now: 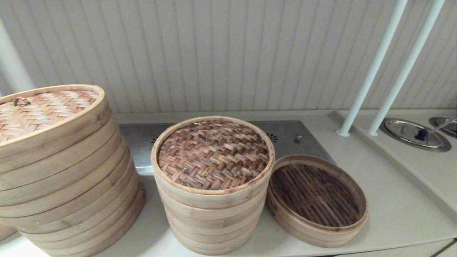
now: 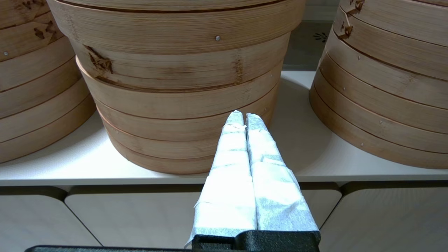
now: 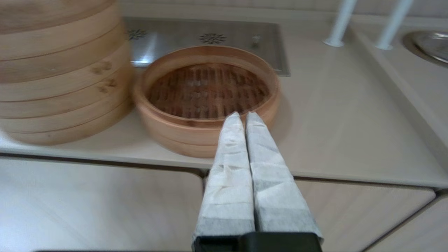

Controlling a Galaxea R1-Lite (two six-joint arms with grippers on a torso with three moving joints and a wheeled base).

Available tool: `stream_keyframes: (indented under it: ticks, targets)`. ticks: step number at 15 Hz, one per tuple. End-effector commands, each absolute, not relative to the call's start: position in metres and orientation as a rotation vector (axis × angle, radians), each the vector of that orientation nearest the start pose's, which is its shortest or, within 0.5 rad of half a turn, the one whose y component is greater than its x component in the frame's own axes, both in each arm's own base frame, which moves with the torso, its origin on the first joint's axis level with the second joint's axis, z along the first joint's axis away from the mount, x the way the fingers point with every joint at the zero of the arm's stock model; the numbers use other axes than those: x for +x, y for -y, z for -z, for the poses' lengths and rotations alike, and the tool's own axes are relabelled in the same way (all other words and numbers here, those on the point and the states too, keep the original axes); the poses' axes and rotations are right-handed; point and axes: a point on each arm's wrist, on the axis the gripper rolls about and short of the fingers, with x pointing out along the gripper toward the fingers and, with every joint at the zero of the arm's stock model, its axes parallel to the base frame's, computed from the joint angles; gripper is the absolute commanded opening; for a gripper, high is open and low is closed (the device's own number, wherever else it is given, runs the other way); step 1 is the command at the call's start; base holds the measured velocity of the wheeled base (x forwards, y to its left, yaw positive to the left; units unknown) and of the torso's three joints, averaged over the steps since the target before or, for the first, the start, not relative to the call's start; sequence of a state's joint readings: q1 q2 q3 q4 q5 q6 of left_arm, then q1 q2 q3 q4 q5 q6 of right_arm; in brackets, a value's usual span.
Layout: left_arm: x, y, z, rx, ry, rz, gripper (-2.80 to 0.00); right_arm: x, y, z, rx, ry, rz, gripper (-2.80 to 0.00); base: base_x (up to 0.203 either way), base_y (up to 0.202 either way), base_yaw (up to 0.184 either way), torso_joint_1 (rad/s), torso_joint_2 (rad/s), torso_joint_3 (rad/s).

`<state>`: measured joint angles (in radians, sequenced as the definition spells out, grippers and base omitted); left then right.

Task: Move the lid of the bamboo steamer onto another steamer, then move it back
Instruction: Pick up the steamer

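The bamboo steamer lid (image 1: 213, 153), dark herringbone weave with a pale rim, sits on the middle stack of pale tiers (image 1: 214, 217). Touching that stack on its right is the low single-tier steamer (image 1: 314, 194) with a dark slatted floor, empty; it also shows in the right wrist view (image 3: 206, 87). My right gripper (image 3: 243, 114) is shut and empty, in front of the counter edge, pointing at that steamer's near rim. My left gripper (image 2: 244, 114) is shut and empty, in front of the counter before the wide stack (image 2: 182, 87). Neither gripper shows in the head view.
A wide many-tier stack (image 1: 64, 185) with a tan lid and loop handle (image 1: 21, 101) fills the left. A metal plate (image 1: 285, 134) lies behind the steamers. Two white poles (image 1: 375, 67) and metal dishes (image 1: 414, 134) stand at the right. Cabinet fronts (image 3: 87, 203) lie below the counter.
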<state>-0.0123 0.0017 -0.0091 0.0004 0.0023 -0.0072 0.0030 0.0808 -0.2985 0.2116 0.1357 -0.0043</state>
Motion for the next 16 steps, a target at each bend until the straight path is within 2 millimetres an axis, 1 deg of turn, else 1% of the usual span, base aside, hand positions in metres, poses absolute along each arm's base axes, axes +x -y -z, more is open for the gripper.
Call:
stream_keyframes:
  ticks: [1,3,5,7,9,11,12,13,15,16]
  targets:
    - [-0.023,0.000,-0.078,-0.008,0.008,0.010,-2.80,-0.032,-0.003,-0.170,-0.002,-0.035,-0.158,-2.80,0.000,0.000,0.000,0.000,0.00,0.000]
    - [-0.023,0.000,-0.078,-0.009,0.008,0.009,-2.80,-0.019,-0.004,-0.195,0.002,-0.069,-0.184,-2.80,0.000,0.000,0.000,0.000,0.00,0.000]
    - [-0.023,0.000,-0.078,-0.008,0.008,0.009,-2.80,0.006,-0.005,-0.220,0.029,-0.137,-0.229,-2.80,0.000,0.000,0.000,0.000,0.00,0.000]
    - [-0.023,0.000,-0.078,-0.008,0.008,0.009,-2.80,0.043,-0.007,-0.248,0.080,-0.193,-0.276,-2.80,0.000,0.000,0.000,0.000,0.00,0.000]
    - [-0.023,0.000,-0.078,-0.008,0.008,0.010,-2.80,0.086,-0.010,-0.278,0.115,-0.209,-0.320,-2.80,0.000,0.000,0.000,0.000,0.00,0.000]
    - [-0.023,0.000,-0.078,-0.009,0.008,0.009,-2.80,0.123,-0.019,-0.302,0.135,-0.213,-0.386,-2.80,0.000,0.000,0.000,0.000,0.00,0.000]
    - [-0.023,0.000,-0.078,-0.008,0.006,0.009,-2.80,0.141,-0.027,-0.311,0.142,-0.216,-0.421,-2.80,0.000,0.000,0.000,0.000,0.00,0.000]
    - [-0.023,0.000,-0.078,-0.008,0.008,0.009,-2.80,0.158,-0.034,-0.315,0.145,-0.232,-0.444,-2.80,0.000,0.000,0.000,0.000,0.00,0.000]
    - [-0.023,0.000,-0.078,-0.008,0.008,0.009,-2.80,0.191,-0.051,-0.317,0.142,-0.272,-0.472,-2.80,0.000,0.000,0.000,0.000,0.00,0.000]
    - [-0.023,0.000,-0.078,-0.008,0.007,0.010,-2.80,0.202,-0.067,-0.317,0.133,-0.287,-0.500,-2.80,0.000,0.000,0.000,0.000,0.00,0.000]
